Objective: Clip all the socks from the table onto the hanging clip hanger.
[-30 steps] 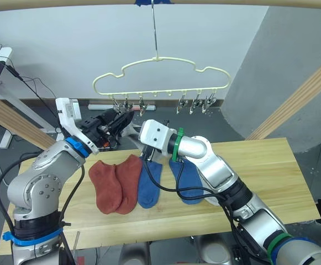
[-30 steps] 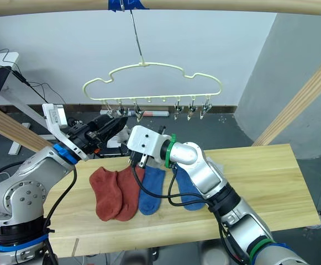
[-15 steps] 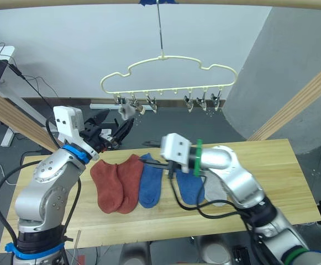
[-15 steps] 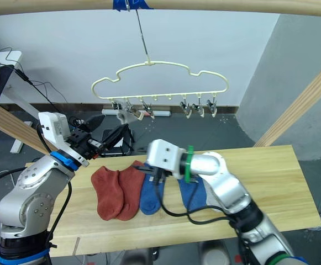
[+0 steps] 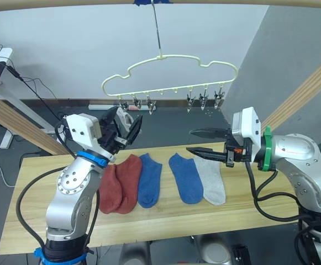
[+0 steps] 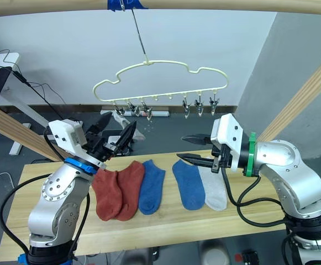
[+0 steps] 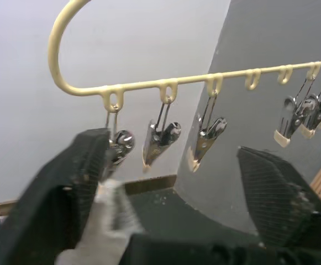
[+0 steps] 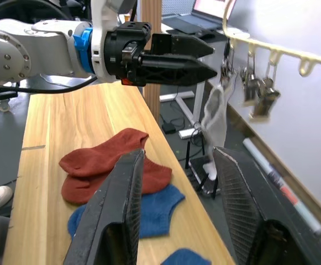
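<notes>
Five socks flat on the wooden table (image 5: 270,190): two rust-red socks (image 5: 120,183) overlapping at the robot's left, then one blue sock (image 5: 148,180), a second blue sock (image 5: 186,177), and a light grey sock (image 5: 211,178) lying against that second blue one. Sixth sock, also light grey (image 8: 215,113), dangling from the leftmost clip of the cream-yellow clip hanger (image 5: 171,70), seen as a pale blur at that clip (image 7: 121,144) just beside one finger of the left gripper.

Hanger hanging by a thin metal rod from a round wooden rail (image 6: 204,5) at a patch of blue tape (image 6: 126,4), slightly tilted, with a row of small metal clips along its lower bar: three grouped at the robot's left, three at its right, bare loops between.

Left gripper (image 5: 126,125) raised above the table's left part, just below the left group of clips, fingers (image 7: 66,187) spread wide, nothing pinched; hung grey sock close to one finger, contact impossible to judge.

Right gripper (image 5: 200,141) held level above the second blue sock and the grey sock on the table, pointing toward the robot's left, fingers (image 8: 119,215) parted, empty, clear of the fabric below.

Slanted wooden posts (image 5: 304,91) at both sides, grey floor and white wall behind.
</notes>
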Robot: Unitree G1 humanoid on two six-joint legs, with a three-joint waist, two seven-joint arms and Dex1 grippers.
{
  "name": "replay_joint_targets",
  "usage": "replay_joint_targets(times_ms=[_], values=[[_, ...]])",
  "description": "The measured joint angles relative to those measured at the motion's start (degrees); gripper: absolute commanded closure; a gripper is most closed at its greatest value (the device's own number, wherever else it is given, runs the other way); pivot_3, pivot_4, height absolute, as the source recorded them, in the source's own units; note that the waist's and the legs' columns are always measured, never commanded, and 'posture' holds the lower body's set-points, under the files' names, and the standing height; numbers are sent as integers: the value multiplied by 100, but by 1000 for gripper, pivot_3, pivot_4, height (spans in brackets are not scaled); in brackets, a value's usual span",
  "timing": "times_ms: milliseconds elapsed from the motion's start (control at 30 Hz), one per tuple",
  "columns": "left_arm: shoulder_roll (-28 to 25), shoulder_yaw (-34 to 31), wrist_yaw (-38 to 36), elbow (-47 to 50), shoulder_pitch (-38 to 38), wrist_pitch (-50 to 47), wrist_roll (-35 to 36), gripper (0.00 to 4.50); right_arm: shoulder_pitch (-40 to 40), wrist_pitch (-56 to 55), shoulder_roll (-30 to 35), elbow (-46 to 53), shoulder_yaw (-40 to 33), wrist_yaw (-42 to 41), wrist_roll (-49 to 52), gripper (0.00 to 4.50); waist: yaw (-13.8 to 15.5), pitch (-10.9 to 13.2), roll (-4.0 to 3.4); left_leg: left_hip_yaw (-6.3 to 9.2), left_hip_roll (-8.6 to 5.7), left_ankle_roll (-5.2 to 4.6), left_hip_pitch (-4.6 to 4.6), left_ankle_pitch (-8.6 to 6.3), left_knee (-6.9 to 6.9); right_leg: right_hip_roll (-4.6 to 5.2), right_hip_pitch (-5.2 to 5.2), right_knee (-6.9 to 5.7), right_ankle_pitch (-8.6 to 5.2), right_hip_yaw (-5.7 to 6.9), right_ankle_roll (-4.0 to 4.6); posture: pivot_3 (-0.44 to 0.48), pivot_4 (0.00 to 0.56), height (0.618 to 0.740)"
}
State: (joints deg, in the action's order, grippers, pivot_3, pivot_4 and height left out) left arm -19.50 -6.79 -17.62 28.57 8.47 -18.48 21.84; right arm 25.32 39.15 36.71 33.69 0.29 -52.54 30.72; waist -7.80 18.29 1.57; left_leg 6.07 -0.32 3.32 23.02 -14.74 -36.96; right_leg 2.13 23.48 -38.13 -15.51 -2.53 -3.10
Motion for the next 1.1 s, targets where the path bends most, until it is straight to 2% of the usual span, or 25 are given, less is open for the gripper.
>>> replay_joint_targets(times_ms=[267, 400, 800, 900, 967, 1100], values=[[175, 75, 31, -345, 76, 332, -316, 1418, -19, 218, 175, 98, -163, 298, 271, 2453, -10, 4, 3, -2, -1, 0, 1, 0, -1, 0, 0, 1, 0, -1, -1, -259, 338, 733], [352, 154, 43, -818, 162, 573, -442, 1418, -64, 315, 247, 221, -255, 463, 465, 2453, -13, 5, 5, -1, -2, 0, 1, 0, -1, 0, 0, 2, 0, 0, -1, -271, 338, 733], [426, 249, -226, -1547, 566, 1009, -535, 1418, -54, 444, 388, 345, -350, 777, 781, 2453, -19, 7, 5, -2, -1, 0, 1, 0, -1, -2, 0, 3, 0, 0, -1, -296, 339, 733], [456, 234, -209, -1568, 557, 1063, -536, 1954, -54, 452, 463, 351, -351, 825, 858, 2453, -21, 8, 6, -2, 0, 0, 2, 0, -1, -2, 0, 3, 0, -1, -1, -297, 340, 733], [460, 232, -190, -1570, 551, 1106, -540, 2505, -57, 456, 481, 366, -351, 875, 880, 2453, -21, 8, 6, -2, 0, 0, 2, 0, -1, -2, 0, 2, 0, -1, -1, -297, 340, 733], [460, 232, -173, -1618, 576, 1128, -564, 2505, -69, 456, 510, 370, -351, 908, 885, 2453, -22, 8, 6, -2, -1, 0, 1, 0, -2, -2, 0, 2, 0, -1, -2, -297, 341, 733]])
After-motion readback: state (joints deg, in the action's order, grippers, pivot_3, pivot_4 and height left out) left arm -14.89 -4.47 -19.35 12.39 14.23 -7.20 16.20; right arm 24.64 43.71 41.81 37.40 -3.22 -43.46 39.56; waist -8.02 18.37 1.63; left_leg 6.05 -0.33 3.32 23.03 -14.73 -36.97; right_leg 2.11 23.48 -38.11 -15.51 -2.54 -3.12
